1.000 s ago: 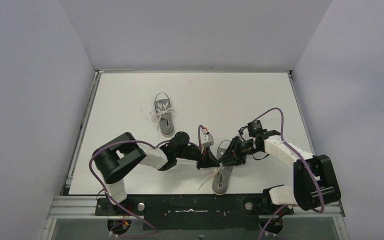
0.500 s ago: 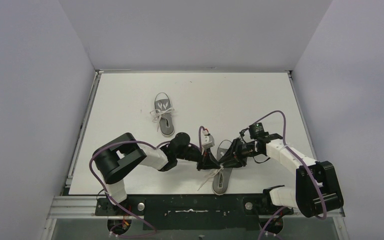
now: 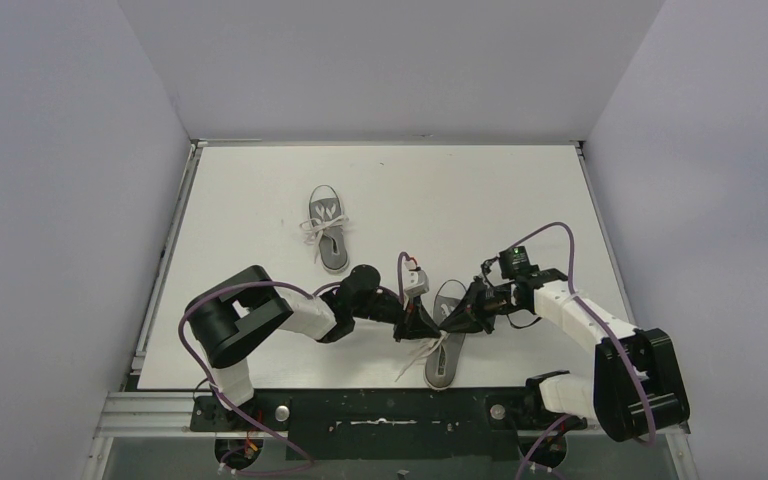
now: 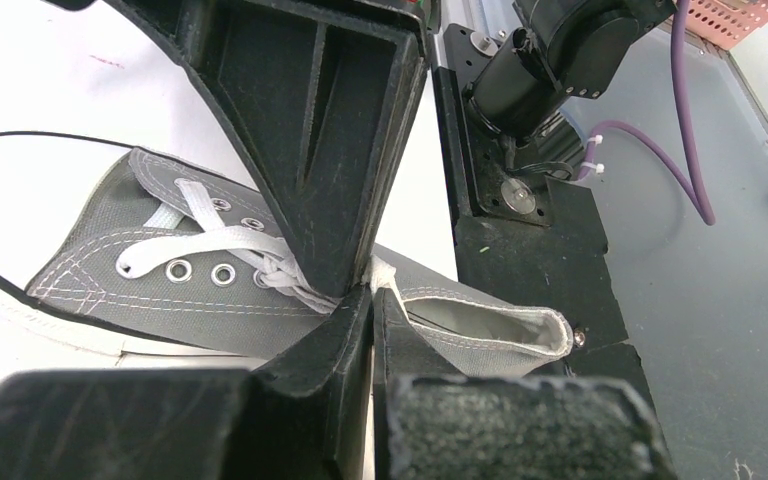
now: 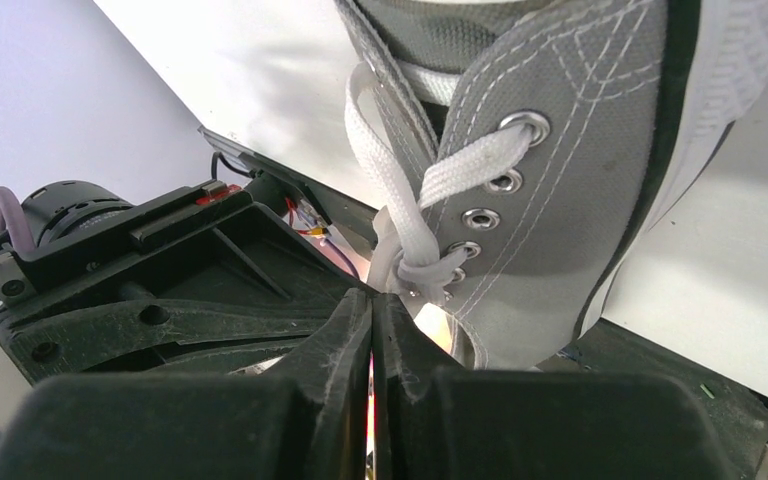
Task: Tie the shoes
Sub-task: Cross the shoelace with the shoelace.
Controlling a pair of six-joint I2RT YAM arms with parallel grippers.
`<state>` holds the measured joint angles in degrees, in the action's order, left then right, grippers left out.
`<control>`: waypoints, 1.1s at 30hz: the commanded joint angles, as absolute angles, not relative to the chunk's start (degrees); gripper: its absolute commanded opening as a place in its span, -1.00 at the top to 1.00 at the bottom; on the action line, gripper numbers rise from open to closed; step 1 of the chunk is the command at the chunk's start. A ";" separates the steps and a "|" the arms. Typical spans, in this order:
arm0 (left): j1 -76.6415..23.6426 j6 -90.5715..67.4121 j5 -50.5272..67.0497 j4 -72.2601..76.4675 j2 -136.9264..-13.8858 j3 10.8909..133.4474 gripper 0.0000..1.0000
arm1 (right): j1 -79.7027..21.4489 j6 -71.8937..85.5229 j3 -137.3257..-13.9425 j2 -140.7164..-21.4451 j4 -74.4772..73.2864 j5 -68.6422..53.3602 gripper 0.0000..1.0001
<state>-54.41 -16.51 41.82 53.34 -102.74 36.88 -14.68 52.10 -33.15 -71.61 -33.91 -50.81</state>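
Note:
One grey shoe (image 3: 443, 362) lies near the table's front edge, its white laces loose. Both grippers meet over its lacing. My left gripper (image 3: 425, 325) comes in from the left and my right gripper (image 3: 451, 321) from the right. In the left wrist view the left gripper (image 4: 371, 291) is shut, with a bit of white lace (image 4: 384, 271) at its tips, beside the shoe (image 4: 100, 290). In the right wrist view the right gripper (image 5: 372, 297) is shut where a lace (image 5: 392, 215) runs down from the shoe's (image 5: 570, 130) eyelets. The second shoe (image 3: 327, 228) lies further back, its laces in a bow.
The white table (image 3: 480, 200) is walled on three sides. A black mounting rail (image 3: 390, 410) runs along the near edge, just behind the shoe's heel. Purple cables (image 3: 550, 232) loop over both arms. A pink basket (image 4: 735, 14) shows beyond the table's near edge.
My right gripper's jaws have shut at the lace. The right arm's elbow has swung right and down. The left arm and both shoes have stayed put.

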 commanded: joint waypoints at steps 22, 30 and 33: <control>-52.25 -18.87 42.48 57.12 -99.37 34.77 0.38 | -14.33 51.85 -33.91 -68.02 -36.61 -50.45 1.00; -49.55 -27.60 49.25 66.54 -107.73 38.29 0.27 | -14.23 51.42 -34.58 -68.05 -36.91 -50.25 1.00; -49.50 -27.84 49.60 67.34 -109.25 38.73 0.27 | -14.20 51.01 -35.05 -68.21 -37.23 -50.44 1.00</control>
<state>-49.80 -25.06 46.00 59.96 -107.74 36.49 -14.61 51.68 -33.08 -69.08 -36.91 -49.93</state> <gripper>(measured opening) 0.365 0.023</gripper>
